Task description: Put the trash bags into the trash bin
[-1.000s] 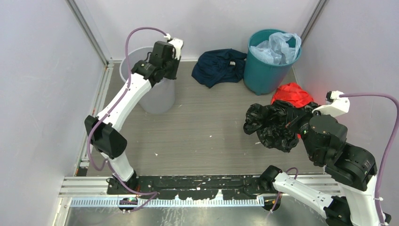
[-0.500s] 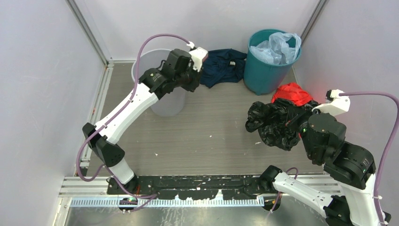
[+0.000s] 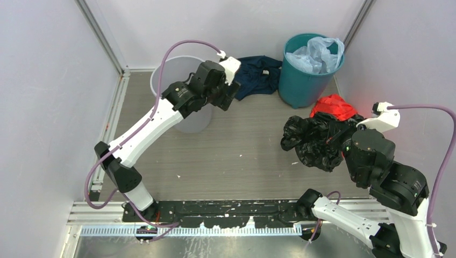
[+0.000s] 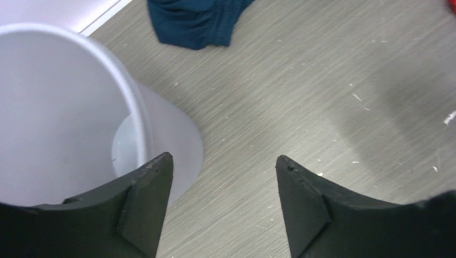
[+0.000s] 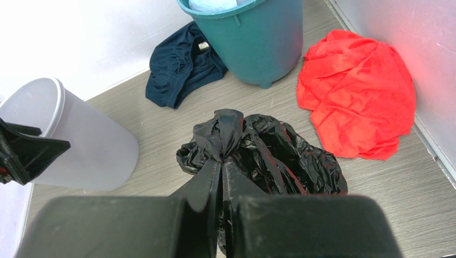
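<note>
Now: set the grey bin in place for the black bag

We have the right gripper (image 5: 222, 161) clamped on a gathered fold of the trash bags (image 5: 263, 156), 1 crinkly black bundle hanging just beside the red cloth (image 3: 333, 106). We cannot tell whether its underside touches the bench (image 3: 242, 156). The trash bin (image 3: 164, 72) stands upright well apart, at the far left. The left gripper (image 4: 223, 166) hovers beside its rim, jaws spread wide and holding nothing.

As we judge it, the step in hand is setting the bin in place with the left arm. The bundle hangs loose below the grip and looks wider than the mouth, so we should then lift it well above the rim. We should pass clear of the teal bin (image 3: 304, 80) and the navy cloth (image 3: 258, 72), centre over the opening, lower, then release. The left arm should steady the bin or move aside, so the 2 arms do not meet.
</note>
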